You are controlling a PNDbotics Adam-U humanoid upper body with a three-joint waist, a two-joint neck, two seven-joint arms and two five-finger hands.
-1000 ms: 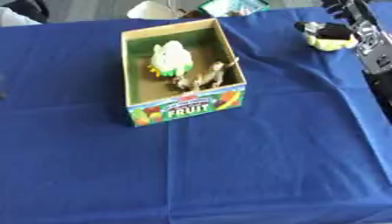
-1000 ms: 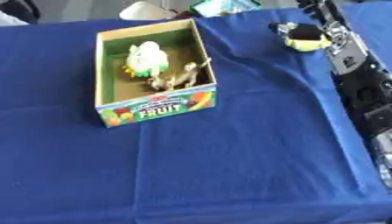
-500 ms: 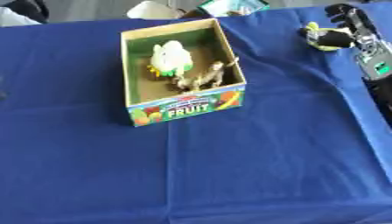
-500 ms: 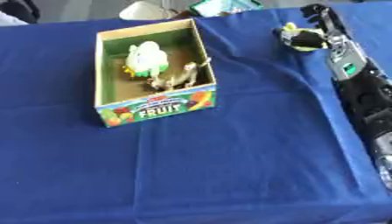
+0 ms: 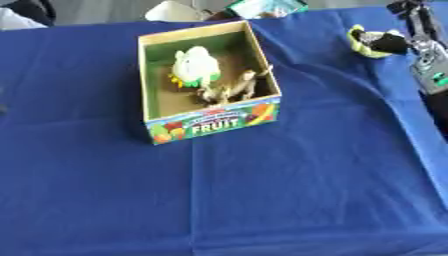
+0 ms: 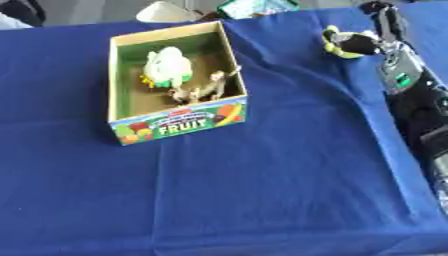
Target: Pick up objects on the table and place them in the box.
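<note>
Black right hand [image 6: 378, 31] far right, fingers open, thumb over yellow-green toy [image 6: 343, 42]; well apart, open cardboard fruit box [image 6: 229, 70].

Blue-covered table [image 5: 262, 200]: whole near half bare, open passage from near edge toward middle. Open-topped box [image 5: 210, 122] labelled FRUIT stands left of centre, walls upright; inside, white-and-green toy [image 5: 194, 65] fills far part, tan animal figure [image 5: 229, 89] near right wall, near-left floor free. Right arm runs along right edge, blocking that side; right hand [image 6: 385, 20] at far right corner, beside yellow-green object [image 6: 350, 42]. Broad free strip between box and that object. Far edge: pale object [image 5: 175, 10], teal item [image 5: 267, 7].
</note>
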